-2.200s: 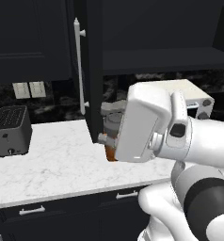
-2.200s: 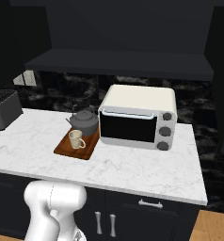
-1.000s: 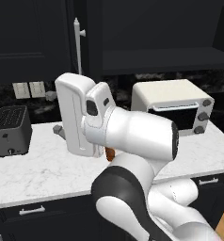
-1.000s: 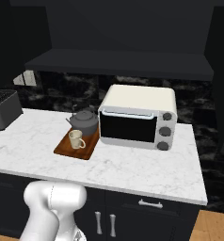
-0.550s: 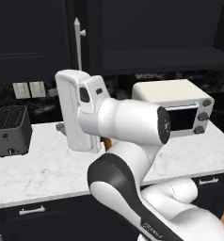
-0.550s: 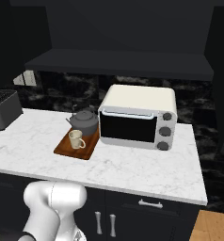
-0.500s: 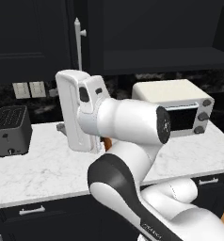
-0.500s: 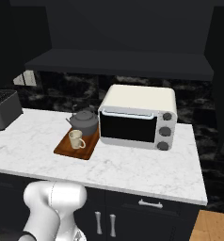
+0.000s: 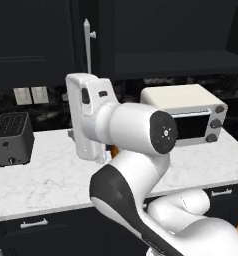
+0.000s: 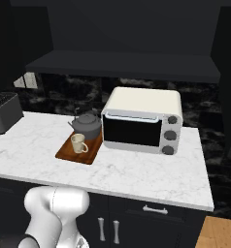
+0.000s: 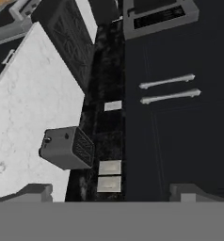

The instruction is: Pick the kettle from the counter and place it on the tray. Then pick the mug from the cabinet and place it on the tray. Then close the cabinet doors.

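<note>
Kettle (image 10: 87, 126) and mug (image 10: 79, 143) on tray (image 10: 71, 154) (table (image 10: 137, 169), beside oven (image 10: 141, 119)); fingers (image 11: 109, 192) spread, holding nothing, facing toaster (image 11: 67, 148).

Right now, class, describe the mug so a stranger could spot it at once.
Find the long white marble-look counter and the boxy white toaster oven. Left of it lies a reddish-brown wooden tray; the small cream-coloured mug stands on it, paler and smaller than the squat dark grey kettle behind.
</note>
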Available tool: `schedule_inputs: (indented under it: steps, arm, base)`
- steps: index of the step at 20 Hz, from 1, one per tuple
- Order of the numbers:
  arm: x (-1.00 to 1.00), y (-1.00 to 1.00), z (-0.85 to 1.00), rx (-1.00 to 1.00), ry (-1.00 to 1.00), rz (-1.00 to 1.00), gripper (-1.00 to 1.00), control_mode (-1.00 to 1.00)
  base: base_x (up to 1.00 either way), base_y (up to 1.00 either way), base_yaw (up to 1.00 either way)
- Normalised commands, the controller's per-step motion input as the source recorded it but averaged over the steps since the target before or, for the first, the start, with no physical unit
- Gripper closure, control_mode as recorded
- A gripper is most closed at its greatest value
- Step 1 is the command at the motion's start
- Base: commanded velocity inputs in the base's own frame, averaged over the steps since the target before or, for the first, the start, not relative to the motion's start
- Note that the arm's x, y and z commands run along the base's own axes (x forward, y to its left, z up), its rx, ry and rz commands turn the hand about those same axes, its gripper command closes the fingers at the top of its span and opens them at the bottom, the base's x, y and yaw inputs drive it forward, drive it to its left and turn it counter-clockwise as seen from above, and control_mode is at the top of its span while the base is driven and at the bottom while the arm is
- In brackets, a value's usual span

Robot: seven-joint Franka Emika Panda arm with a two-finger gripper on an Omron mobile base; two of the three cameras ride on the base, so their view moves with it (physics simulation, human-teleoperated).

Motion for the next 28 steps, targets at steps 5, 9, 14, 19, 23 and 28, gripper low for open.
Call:
schedule_inputs:
  steps: [5, 9, 14, 19, 23, 28]
  arm:
    - [0.42, -0.58, 0.00, 0.00, 0.04, -0.27, -1.00, -1.00]
    - [0.44, -0.68, 0.00, 0.00, 0.06, -0.31, -1.00, -1.00]
    - [0.42, -0.75, 0.00, 0.00, 0.08, -0.28, -1.00, -1.00]
    - [0.40, -0.78, 0.00, 0.00, 0.07, -0.27, -1.00, -1.00]
    - [0.41, -0.79, 0.00, 0.00, 0.06, -0.26, -1.00, -1.00]
    - [0.51, -0.75, 0.00, 0.00, 0.05, -0.22, -1.00, -1.00]
  base:
    - [0.00, 0.00, 0.00]
    - [0.00, 0.00, 0.00]
    - [0.00, 0.00, 0.00]
    - [0.00, 0.00, 0.00]
    - [0.00, 0.00, 0.00]
    - [0.00, 0.00, 0.00]
